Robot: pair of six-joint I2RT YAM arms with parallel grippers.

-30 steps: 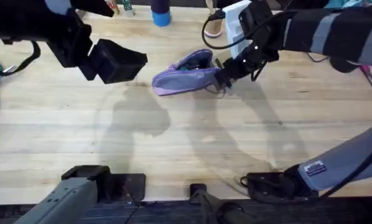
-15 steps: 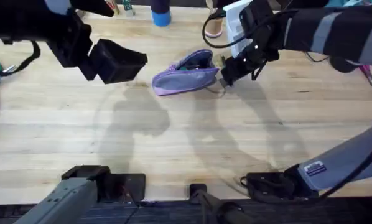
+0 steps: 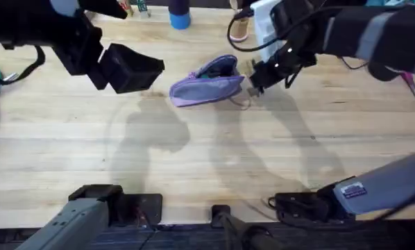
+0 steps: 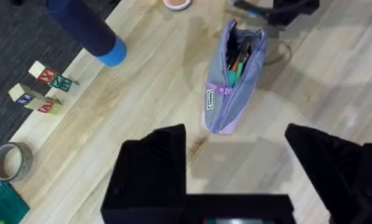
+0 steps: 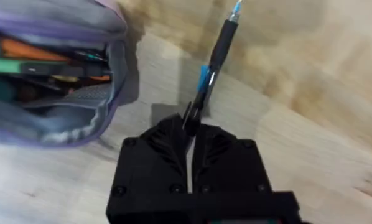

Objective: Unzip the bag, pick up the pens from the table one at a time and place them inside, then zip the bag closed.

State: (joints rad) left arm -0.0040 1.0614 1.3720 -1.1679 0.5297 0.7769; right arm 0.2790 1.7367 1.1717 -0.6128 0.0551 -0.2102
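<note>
With our right gripper (image 5: 189, 134) pinched on 1 black pen (image 5: 212, 65) just beside the open bag (image 3: 207, 85) on the table (image 3: 207, 160), and our left gripper (image 4: 242, 165) spread wide, we judged tipping it nose-first into the mouth best; the bag's small tag (image 4: 210, 99) was unreadable.

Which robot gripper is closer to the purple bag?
The right gripper, holding a pen right beside the bag's end. The left gripper hangs farther off, on the bag's other side.
</note>
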